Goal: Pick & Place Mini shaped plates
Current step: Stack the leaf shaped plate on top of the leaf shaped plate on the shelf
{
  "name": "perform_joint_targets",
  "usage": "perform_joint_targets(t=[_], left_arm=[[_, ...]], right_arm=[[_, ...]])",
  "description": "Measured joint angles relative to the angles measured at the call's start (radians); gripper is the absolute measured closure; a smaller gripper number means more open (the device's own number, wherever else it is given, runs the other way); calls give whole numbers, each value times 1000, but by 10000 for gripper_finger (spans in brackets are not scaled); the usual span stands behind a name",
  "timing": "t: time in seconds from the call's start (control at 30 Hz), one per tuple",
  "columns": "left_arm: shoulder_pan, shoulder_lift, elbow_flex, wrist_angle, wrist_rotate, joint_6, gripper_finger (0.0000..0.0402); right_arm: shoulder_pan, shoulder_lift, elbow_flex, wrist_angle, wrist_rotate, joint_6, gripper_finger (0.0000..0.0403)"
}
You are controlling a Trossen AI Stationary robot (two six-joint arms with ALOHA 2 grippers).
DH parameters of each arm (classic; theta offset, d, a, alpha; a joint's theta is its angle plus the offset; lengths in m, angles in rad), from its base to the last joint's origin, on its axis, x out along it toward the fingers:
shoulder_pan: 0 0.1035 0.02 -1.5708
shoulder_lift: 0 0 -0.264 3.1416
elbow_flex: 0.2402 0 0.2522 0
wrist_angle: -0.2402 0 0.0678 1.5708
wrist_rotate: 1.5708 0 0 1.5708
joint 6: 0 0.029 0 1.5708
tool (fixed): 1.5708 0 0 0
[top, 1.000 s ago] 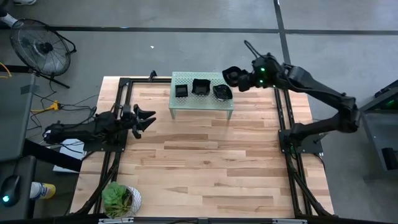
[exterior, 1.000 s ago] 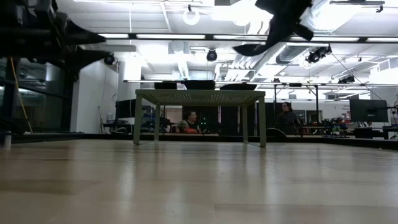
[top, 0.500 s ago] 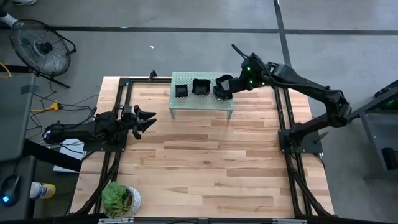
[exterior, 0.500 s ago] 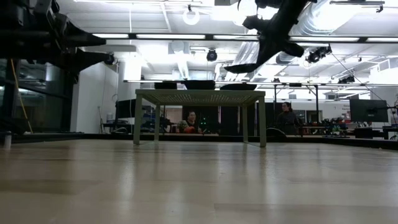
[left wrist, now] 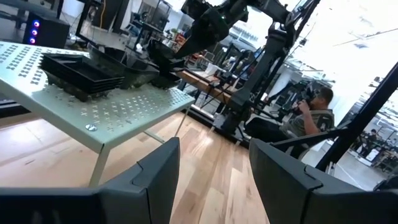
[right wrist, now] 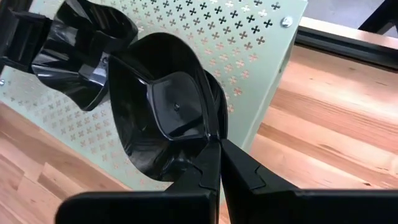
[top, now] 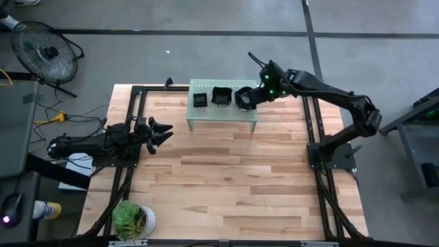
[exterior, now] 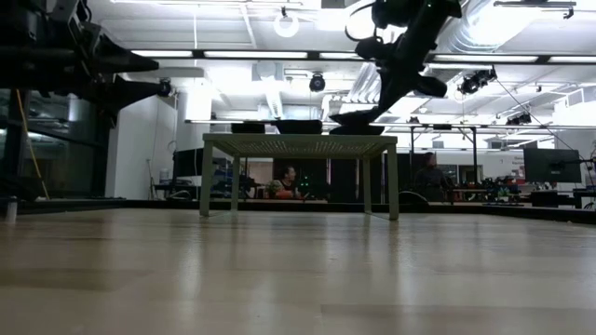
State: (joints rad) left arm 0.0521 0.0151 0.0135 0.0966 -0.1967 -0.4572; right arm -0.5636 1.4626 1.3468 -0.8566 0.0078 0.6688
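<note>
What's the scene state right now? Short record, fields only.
right claw: shut on the rim of a black plate, over the shelf's right end
left claw: open, empty, waiting at the table's left edge
shelf: pale green, perforated, at the table's far edge
plate stacks: black, on the shelf

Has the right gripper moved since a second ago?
Yes. The right gripper, shut on a black plate, moved left over the green shelf.

1. The right gripper (top: 251, 96), pinching a black plate (right wrist: 168, 112), has swung in from beyond the green shelf (top: 223, 113) to over its right end.
2. It has dropped closer to the shelf top.
</note>
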Motion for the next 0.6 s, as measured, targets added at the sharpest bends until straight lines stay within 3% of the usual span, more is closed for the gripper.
perform_joint_targets(t=[0.27,0.6], left_arm=[[0,0,0,-41,0,-23,211],[0,0,0,-56,0,-33,211]], right_arm=[[0,36,0,0,-39,7,403],[0,38,0,-27,-12,58,403]])
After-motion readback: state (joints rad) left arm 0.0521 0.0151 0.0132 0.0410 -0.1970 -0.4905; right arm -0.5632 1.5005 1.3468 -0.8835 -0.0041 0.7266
